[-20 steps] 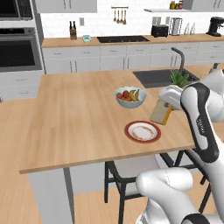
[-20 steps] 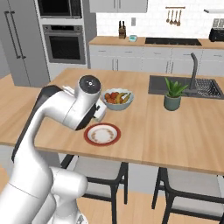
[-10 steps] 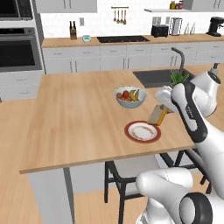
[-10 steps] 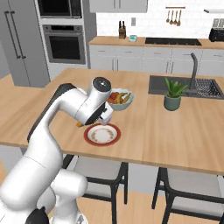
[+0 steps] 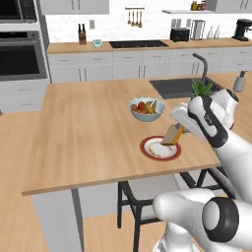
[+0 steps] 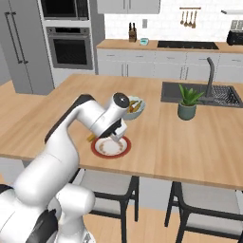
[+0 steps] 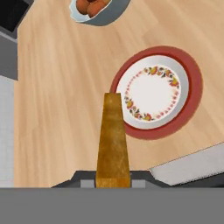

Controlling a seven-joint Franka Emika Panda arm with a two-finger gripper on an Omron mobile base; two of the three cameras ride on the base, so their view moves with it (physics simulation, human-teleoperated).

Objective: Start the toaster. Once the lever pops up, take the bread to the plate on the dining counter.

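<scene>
Bread (image 7: 113, 140) is pinched edge-on in the gripper (image 5: 178, 131), jaws clamped on its near end, far end sticking out over the counter (image 5: 88, 128) just beside the plate (image 7: 192, 83) rim. Likely light, stiff but crumbly; a thin slice held by one edge could pivot or crack if squeezed hard, so a grip across the flat faces near the crust looks safest. In the left base view the slice hangs tilted, lower corner seen against the plate's middle. Arm is bent at the elbow, wrist angled down twd the plate. Beyond sits a fruit bowl (image 5: 146, 109); farther back, the toaster (image 5: 180, 34) on the rear wall counter.
</scene>
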